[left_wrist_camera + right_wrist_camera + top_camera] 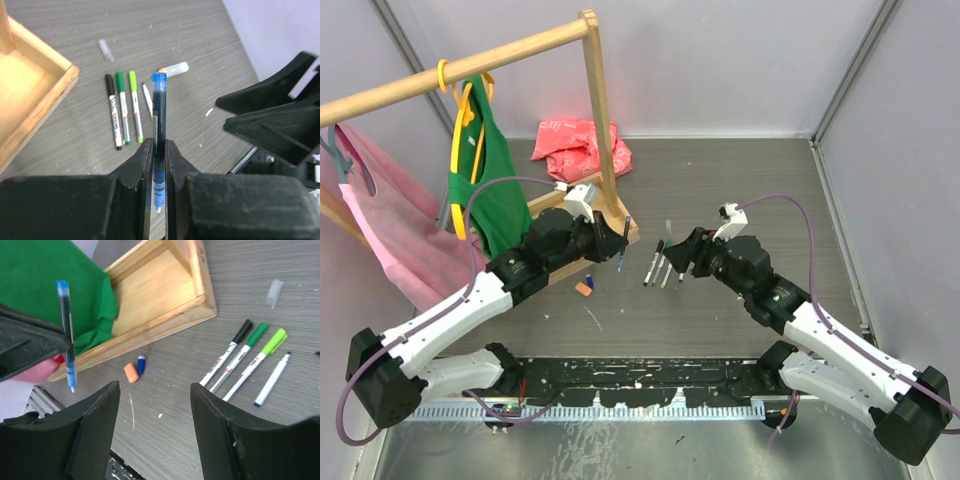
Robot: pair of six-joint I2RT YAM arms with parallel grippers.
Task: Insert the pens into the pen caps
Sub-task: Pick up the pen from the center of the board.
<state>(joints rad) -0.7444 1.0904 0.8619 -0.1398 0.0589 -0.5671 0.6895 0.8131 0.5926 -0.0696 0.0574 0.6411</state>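
Observation:
My left gripper point(159, 156) is shut on a blue pen point(159, 112), held about level above the table with its bare tip pointing to the front. The same blue pen point(66, 335) hangs at the left of the right wrist view, and it point(623, 246) shows in front of the wooden base from above. An orange pen cap point(131, 373) and a blue pen cap point(141, 364) lie side by side on the table. Three capped pens point(243, 362) and one uncapped white pen point(271, 381) lie in a row. My right gripper point(155, 390) stands open and empty over the table, right of the loose caps.
A wooden rack with a tray base point(626, 228) stands behind the left gripper, with a green garment point(486, 190) and a pink one point(390, 235) hanging from it. A pink bag point(582, 146) lies at the back. A clear cap point(274, 292) lies beyond the pens.

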